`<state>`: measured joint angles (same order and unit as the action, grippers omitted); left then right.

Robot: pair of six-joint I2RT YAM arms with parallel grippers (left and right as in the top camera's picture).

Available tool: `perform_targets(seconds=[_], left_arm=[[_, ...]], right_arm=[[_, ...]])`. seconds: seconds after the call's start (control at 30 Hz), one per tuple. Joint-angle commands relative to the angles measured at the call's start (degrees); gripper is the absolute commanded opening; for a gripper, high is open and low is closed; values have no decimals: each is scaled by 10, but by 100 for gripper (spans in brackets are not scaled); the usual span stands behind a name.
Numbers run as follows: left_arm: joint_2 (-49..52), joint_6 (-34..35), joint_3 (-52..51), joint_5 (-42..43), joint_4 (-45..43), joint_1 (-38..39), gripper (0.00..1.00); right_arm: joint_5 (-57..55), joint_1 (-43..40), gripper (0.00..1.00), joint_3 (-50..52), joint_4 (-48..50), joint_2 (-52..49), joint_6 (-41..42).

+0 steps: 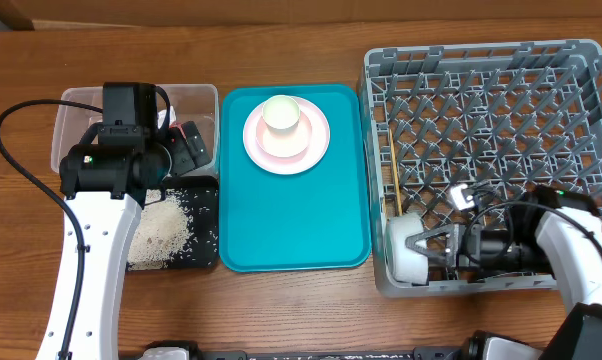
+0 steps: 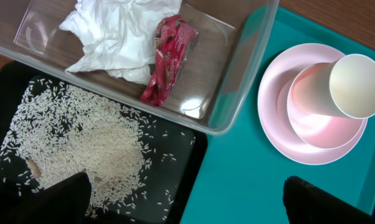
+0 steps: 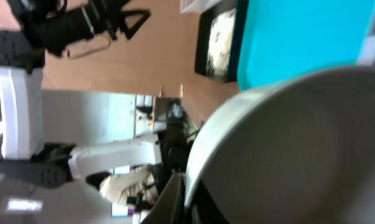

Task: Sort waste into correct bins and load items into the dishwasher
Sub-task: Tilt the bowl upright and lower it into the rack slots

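Note:
The crumpled white napkin (image 2: pixel 116 34) and the red wrapper (image 2: pixel 169 59) lie in the clear tub (image 2: pixel 237 93), (image 1: pixel 76 110). Rice grains (image 2: pixel 81 143), (image 1: pixel 161 230) lie in the black tray (image 1: pixel 203 215). My left gripper (image 2: pixel 187 205), (image 1: pixel 193 148) is open and empty, above the tub and black tray at the teal tray's edge. The white cup (image 1: pixel 281 113), (image 2: pixel 356 84) lies on the pink plate (image 1: pixel 286 150), (image 2: pixel 281 124). My right gripper (image 1: pixel 429 245), (image 3: pixel 187 199) is shut on the rim of the white bowl (image 1: pixel 403 255), (image 3: pixel 299 143), in the front left corner of the grey dish rack (image 1: pixel 481 60). Chopsticks (image 1: pixel 392 165) lie along the rack's left side.
The flat teal serving tray (image 1: pixel 291 220), (image 2: pixel 250 174), (image 3: pixel 299 31) lies between the bins and the rack and bears the plate. Black cables run over the table at the left and over the rack at the right. In the right wrist view, the black tray (image 3: pixel 222 40) shows beyond the bowl.

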<state>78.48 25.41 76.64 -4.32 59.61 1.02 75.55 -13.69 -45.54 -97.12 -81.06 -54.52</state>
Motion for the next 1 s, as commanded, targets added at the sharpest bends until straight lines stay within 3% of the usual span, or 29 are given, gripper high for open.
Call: perform_targets(seconds=[0.0,0.53,0.73,0.97], left_arm=[[-1,-1,8,-2,-1,-2,100],[-1,-1,8,-2,-1,-2,100],[-1,-1,8,-2,-1,-2,100],[-1,-1,8,-2,-1,-2,100]], right_arm=[[47,23,4,5,8,-1,-40],[-26,-25,5,5,40,-1,-38],[-54,-60,18,5,40,-1,-38],[-60,-116,53,-4,40,-1,-10]])
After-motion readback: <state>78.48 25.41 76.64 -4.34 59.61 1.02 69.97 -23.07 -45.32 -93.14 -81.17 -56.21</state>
